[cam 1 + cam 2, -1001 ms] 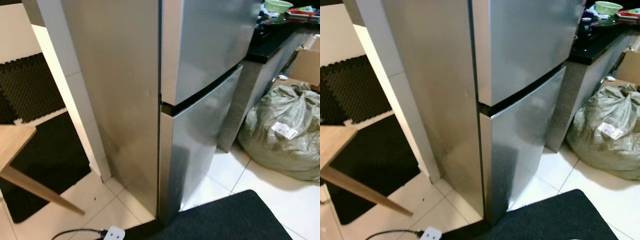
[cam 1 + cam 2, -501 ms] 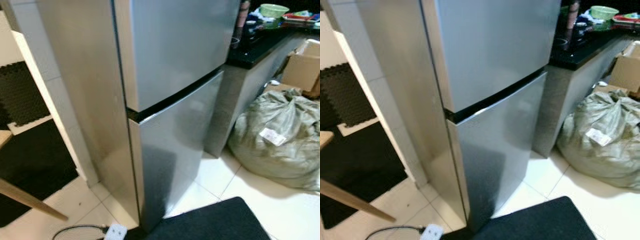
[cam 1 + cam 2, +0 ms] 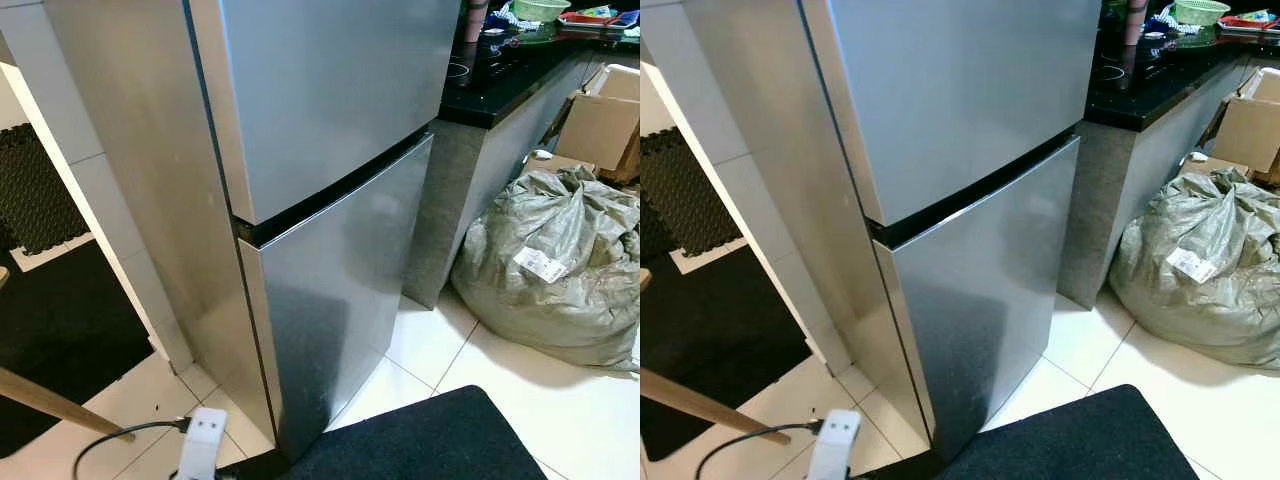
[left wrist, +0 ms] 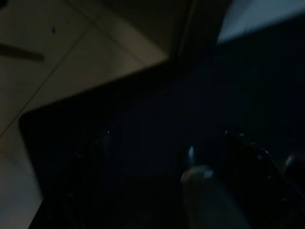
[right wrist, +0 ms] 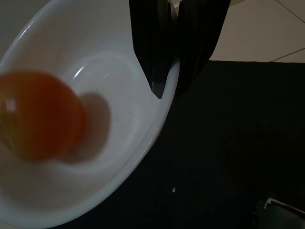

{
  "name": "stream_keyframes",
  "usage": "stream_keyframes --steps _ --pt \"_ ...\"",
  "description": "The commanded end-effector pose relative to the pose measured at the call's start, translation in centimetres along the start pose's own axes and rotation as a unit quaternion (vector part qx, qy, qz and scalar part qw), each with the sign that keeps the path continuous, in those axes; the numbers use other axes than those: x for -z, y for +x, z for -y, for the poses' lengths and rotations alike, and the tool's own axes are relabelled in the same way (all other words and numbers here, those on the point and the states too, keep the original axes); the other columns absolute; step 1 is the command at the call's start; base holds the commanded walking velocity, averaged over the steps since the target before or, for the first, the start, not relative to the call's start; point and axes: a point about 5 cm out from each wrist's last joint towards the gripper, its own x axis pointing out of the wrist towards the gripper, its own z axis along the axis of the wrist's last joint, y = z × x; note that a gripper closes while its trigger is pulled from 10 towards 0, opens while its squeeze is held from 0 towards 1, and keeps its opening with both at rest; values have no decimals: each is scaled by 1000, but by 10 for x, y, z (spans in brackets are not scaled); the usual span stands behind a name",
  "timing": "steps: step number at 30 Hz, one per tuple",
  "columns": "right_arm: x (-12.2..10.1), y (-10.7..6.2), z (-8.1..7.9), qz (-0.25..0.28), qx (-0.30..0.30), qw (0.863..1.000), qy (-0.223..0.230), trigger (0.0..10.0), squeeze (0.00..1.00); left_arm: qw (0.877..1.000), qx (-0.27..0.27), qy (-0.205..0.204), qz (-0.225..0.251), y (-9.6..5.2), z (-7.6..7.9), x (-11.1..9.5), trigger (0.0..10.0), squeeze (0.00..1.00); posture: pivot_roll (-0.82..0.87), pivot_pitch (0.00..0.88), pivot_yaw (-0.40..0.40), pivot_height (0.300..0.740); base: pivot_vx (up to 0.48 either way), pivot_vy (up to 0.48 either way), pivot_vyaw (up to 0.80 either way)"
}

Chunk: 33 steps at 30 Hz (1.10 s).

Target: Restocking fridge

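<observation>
you're facing a tall steel fridge (image 3: 320, 150) from an angle, seeing its left side panel and its two doors, both shut, with a dark gap between the upper door and the lower one. the metal is brushed grey and throws soft reflections. it stands on pale floor tiles (image 3: 560, 400), with a white tiled pillar (image 3: 100, 210) just beside it on your left and a dark counter (image 3: 500, 85) touching its right side.

your right gripper (image 5: 172, 90) is clamped on the rim of a white bowl (image 5: 109, 143), one black finger inside the rim and one outside. in the bowl lies one round orange fruit (image 5: 40, 114) (blurred, so you can't tell what kind), resting against the inner wall away from the fingers. below the bowl is a dark mat (image 3: 430, 445), which lies on the tiles in front of the fridge.

your left wrist view is very dark: you can make out the black fingers (image 4: 243, 157) over the same mat and a pale rounded shape between them, but you cannot tell whether those jaws are open or closed.

on the counter sits a green bowl (image 3: 535, 10) among clutter too small to read. on the floor to the right a bulging grey-green sack (image 3: 550, 270) with a white label lies near a cardboard box (image 3: 600, 125). the white wrist-camera mount (image 3: 200, 445) with a black cable in front of the fridge's near corner is part of your left arm.
</observation>
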Motion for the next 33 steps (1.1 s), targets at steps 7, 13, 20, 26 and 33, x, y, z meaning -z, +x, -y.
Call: stream_keyframes --steps 7,13,20,26,33 --pt "-6 0 -3 11 -3 1000 1 10000 0 994 9 -64 92 -3 -26 -35 10000 1000 -149 0 44 740 0 0 0" --pt "-4 0 -3 6 -5 1000 1 10000 0 980 86 -47 176 -7 -32 -77 10000 1000 -139 0 36 740 0 0 0" --pt "-4 0 -2 7 -5 1000 -1 10000 0 948 189 -6 257 -12 -11 -122 10000 1000 -136 0 33 740 0 0 0" --pt "-5 0 -2 10 -6 1000 -1 10000 0 934 227 29 274 -14 0 -135 10000 0 -133 0 35 740 0 0 0" --pt "-6 1 -4 11 -8 1000 2 10000 0 930 215 62 293 -15 8 -147 10000 0 -134 0 35 740 0 0 0"
